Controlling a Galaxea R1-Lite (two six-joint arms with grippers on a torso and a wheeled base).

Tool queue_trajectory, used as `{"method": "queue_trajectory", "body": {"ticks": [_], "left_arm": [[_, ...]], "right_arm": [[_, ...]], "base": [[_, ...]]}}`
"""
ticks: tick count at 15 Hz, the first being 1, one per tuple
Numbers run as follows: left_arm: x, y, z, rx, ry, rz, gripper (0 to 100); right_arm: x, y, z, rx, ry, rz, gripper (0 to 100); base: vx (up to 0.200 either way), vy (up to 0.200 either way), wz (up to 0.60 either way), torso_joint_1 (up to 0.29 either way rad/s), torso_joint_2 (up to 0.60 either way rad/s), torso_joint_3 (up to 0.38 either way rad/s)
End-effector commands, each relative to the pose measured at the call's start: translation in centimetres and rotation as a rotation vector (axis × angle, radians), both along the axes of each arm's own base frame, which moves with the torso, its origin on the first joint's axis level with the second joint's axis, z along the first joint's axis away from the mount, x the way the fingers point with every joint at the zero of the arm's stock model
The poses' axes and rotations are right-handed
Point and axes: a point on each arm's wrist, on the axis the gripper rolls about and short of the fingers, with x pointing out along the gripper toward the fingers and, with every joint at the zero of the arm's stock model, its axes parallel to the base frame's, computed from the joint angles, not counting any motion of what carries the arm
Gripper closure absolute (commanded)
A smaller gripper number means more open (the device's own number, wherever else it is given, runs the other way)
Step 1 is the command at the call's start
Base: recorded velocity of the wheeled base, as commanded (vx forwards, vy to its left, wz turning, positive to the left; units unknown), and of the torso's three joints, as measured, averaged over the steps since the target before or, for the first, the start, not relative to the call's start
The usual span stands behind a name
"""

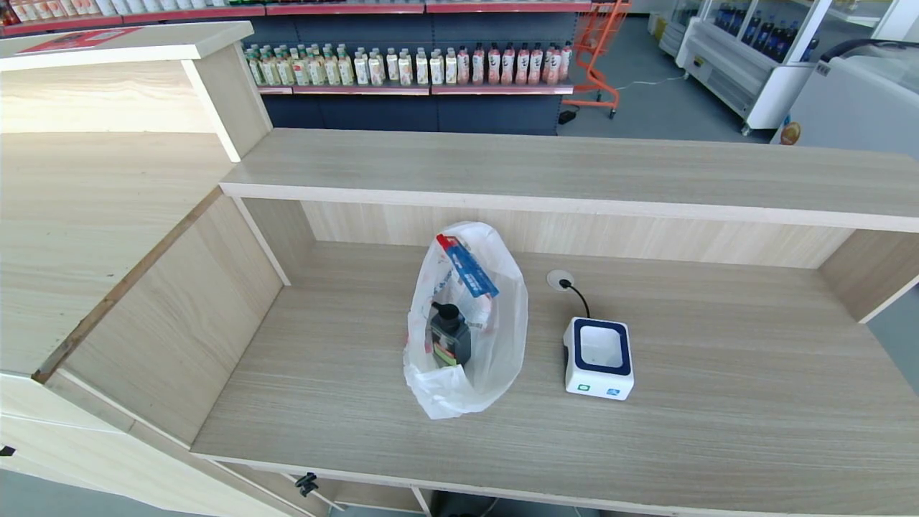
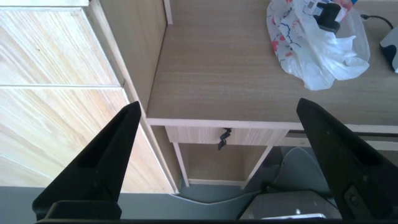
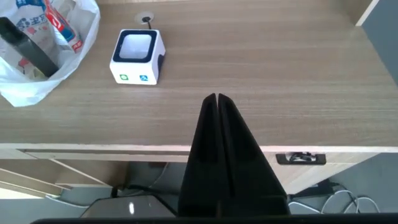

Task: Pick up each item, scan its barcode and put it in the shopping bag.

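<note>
Standing on the desk (image 1: 718,373) beside the scanner (image 1: 598,357), the thin, floppy bag (image 1: 445,391) holds a bottle (image 1: 450,341), probably stiff and heavy, best gripped at its body, and a light packet (image 1: 467,269). The left end effector (image 2: 219,104) is released and the right end effector (image 3: 216,98) is clenched, empty.

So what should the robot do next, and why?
Probably park both arms and finish: the pump bottle and blue packet sit inside the shopping bag, and besides it the counter carries just the scanner, so nothing seems left to scan.
</note>
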Motion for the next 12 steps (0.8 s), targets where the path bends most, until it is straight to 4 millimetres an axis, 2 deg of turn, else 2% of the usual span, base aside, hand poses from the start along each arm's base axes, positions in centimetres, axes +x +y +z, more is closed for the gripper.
{"method": "queue_trajectory", "body": {"ticks": [1,8,12], "left_arm": [[0.0,0.0,0.0,0.005,0.0,0.0,0],[0.01,0.0,0.0,-0.021,0.003,0.0,0],[0.0,0.0,0.0,-0.006,0.0,0.0,0]], "right_arm": [[0.03,0.0,0.01,0.0,0.003,0.001,100],[0.03,0.0,0.01,0.0,0.003,0.0,100],[0.03,0.0,0.01,0.0,0.003,0.0,100]], "base": [[0.0,-0.2,0.0,0.002,0.01,-0.002],[0.0,0.0,0.0,0.0,0.0,0.0],[0.2,-0.2,0.0,-0.002,0.0,-0.001]]}}
